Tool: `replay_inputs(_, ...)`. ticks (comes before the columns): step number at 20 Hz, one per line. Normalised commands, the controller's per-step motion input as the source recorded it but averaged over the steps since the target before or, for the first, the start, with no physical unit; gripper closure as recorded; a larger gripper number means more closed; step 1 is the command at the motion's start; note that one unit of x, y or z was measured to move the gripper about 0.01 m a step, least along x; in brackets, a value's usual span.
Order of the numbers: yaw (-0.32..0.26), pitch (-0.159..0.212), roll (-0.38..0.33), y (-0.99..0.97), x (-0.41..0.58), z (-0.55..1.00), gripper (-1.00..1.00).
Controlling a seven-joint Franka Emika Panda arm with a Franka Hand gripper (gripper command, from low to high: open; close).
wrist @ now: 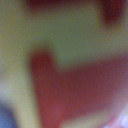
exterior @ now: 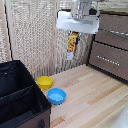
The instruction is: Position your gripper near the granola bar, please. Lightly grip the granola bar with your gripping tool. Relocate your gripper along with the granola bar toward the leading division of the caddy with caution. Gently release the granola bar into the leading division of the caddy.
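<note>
I can't read any words or numbers in what I see. The granola bar (exterior: 73, 44) has busy red, orange and yellow print, but from the exterior view it is too small and blurry for me to make out any letters or a brand. In my wrist view there are only big fuzzy red and yellow shapes, with no letters I can tell.

Granola bar (exterior: 72, 45) aloft, seemingly upright; caddy (exterior: 20, 100) off to the side.
</note>
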Motion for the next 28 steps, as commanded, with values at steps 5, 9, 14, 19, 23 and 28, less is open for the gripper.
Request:
replay_inputs(5, -0.118, 0.081, -0.057, 0.64, -0.146, 0.04, 1.0)
replay_inputs(9, -0.129, 0.058, -0.038, 0.65, -0.102, 0.08, 1.0)
replay_inputs(14, -0.153, 0.023, -0.005, 0.64, -0.033, 0.13, 1.0)
replay_inputs(19, -0.161, 0.006, 0.0, 0.63, -0.004, 0.17, 1.0)
replay_inputs(23, -0.165, 0.001, 0.0, 0.63, 0.0, 0.19, 1.0)
replay_inputs(28, -0.163, 0.003, 0.0, 0.63, 0.0, 0.18, 1.0)
